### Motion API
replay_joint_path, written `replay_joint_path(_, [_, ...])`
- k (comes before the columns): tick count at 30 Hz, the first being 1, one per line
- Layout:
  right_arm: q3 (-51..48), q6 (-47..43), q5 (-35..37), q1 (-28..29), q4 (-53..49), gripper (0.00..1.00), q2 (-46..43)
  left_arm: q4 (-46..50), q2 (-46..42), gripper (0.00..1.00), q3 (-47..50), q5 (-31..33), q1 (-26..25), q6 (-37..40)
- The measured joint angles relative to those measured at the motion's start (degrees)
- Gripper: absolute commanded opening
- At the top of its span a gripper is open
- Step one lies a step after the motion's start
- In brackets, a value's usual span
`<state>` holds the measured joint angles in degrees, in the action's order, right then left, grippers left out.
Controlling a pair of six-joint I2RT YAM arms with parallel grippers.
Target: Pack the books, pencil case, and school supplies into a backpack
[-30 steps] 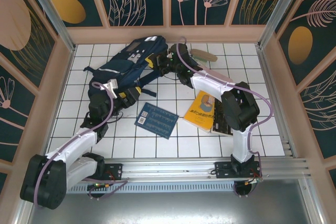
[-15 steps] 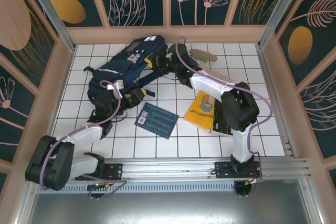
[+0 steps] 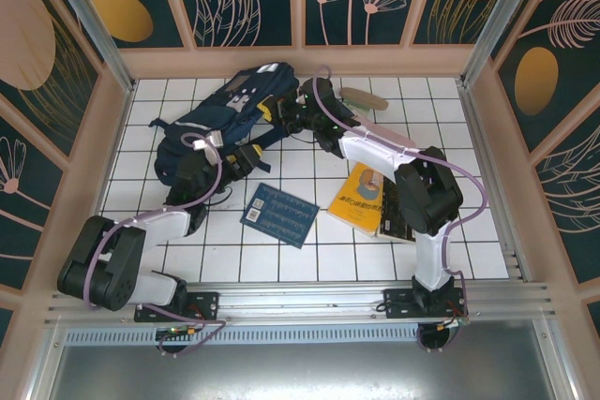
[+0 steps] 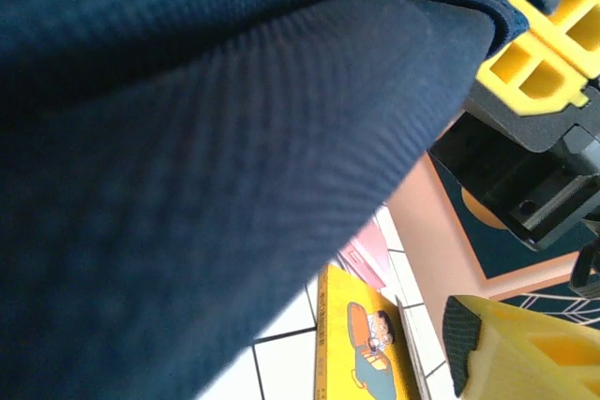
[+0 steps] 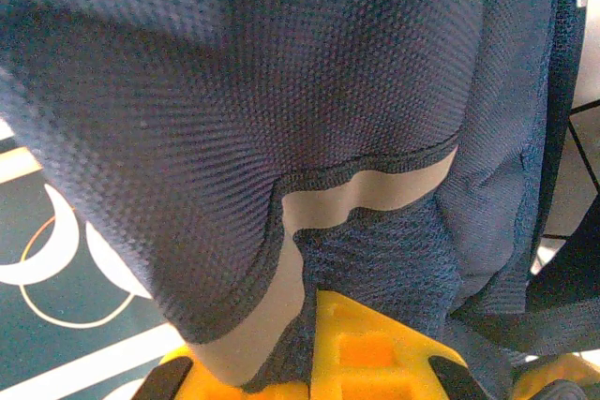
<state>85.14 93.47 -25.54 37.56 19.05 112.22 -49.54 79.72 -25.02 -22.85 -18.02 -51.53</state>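
**Both grippers at the backpack, books outside it on the tiles**

From above, the navy backpack (image 3: 225,114) lies at the far left of the white tiled table (image 3: 469,138). The left gripper (image 3: 242,158) is at its near edge and the right gripper (image 3: 279,111) is at its right side. The loose items lie outside the bag. The blue book (image 3: 278,214) is flat on the tiles in front of the bag. The yellow book (image 3: 361,196) is to its right, overlapping the black book (image 3: 398,217). The pink pencil case (image 3: 382,134) is partly under the right arm. The tan oval piece (image 3: 364,97) lies near the back wall. From this height the state of either gripper's fingers cannot be read.

The wrist cameras show that detail. In the left wrist view, dark fabric takes up most of the picture. The yellow fingers (image 4: 530,53) stand spread, one at the top right and one at the bottom right, with the wall showing in the gap between them. Below the cloth, a corner of the yellow book and a strip of the pencil case show.

In the right wrist view, mesh fabric with a pale stripe hangs lifted off the table. It runs down into the yellow fingers (image 5: 375,358), which are pressed together, pinching a fold.

No view shows the bag's opening, so its contents cannot be told.
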Motion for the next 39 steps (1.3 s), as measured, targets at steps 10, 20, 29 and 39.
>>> replay_joint_path(10, [0.0,0.1,0.0,0.2,0.0,0.00,-0.4,0.0,-0.3,0.42,-0.4,2.3,0.0,1.2])
replay_joint_path(20, [-1.4,-0.2,-0.1,0.4,0.7,0.00,-1.4,3.0,-5.4,0.13,1.0,4.0,0.0,3.7])
replay_joint_path(29, [-2.0,-5.1,-0.7,0.0,-1.7,0.00,-1.4,6.3,-8.3,0.00,2.3,3.9,-0.1,5.0])
replay_joint_path(39, [-2.4,-13.5,-2.3,-0.9,-7.9,0.00,-1.4,16.1,-13.3,0.00,3.0,4.0,-0.2,7.4])
